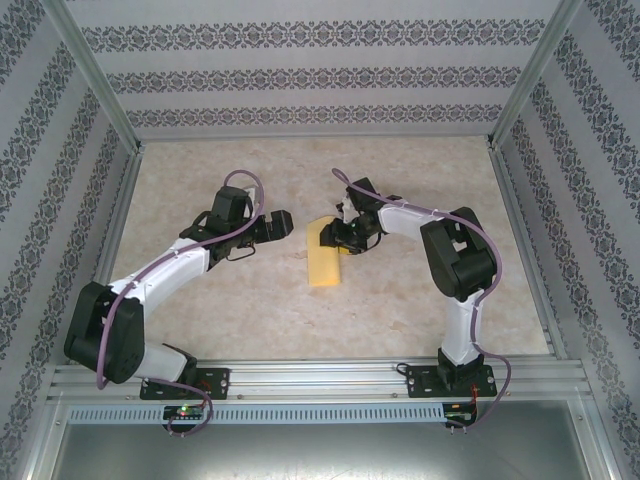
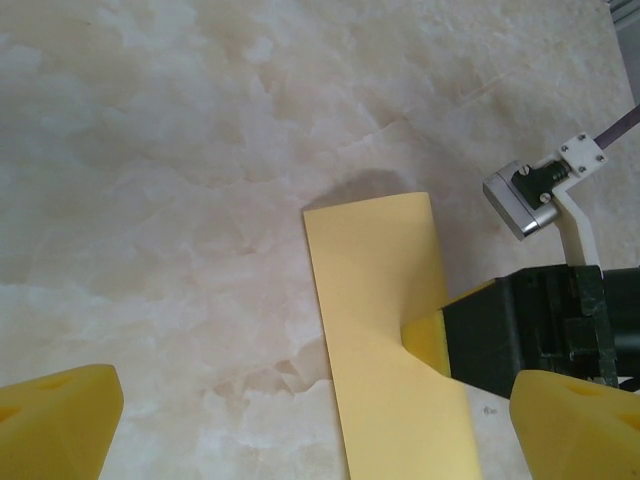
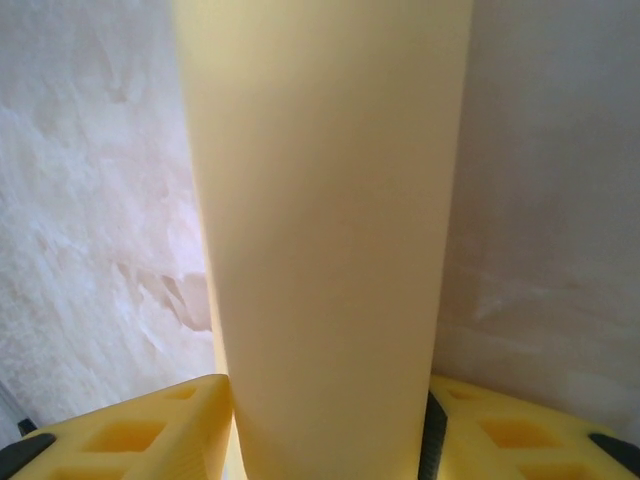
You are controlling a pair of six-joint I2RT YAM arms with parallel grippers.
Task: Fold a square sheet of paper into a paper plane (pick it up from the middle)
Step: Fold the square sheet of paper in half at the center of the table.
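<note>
Yellow square sheet of paper [image 1: 325, 262]: a narrow rectangle in outline rather than a square, so it is judged to be folded lengthwise; no pointed nose and no wings are seen.
Position: laid lengthwise at the centre of the overhead frame on the marbled counter [image 1: 260, 310]; in the right wrist view it is seen bowed across its width.
Right side: the right gripper [image 1: 338, 238] is set at the upper end of the strip; in its wrist view the paper runs up the middle of the frame between the two yellow fingers [image 3: 150, 430], which are half open and opening; the strip is judged not to be grasped.
Left side: the left gripper [image 1: 280, 225] is held just left of the strip's upper end, apart from it; its jaws are spread wide and nothing is held.
Done: only a first lengthwise folding appears to be made.
Left: the nose corners, the centre crease and the wings are to be folded yet; the paper plane is not formed; the task is judged to be early.
</note>
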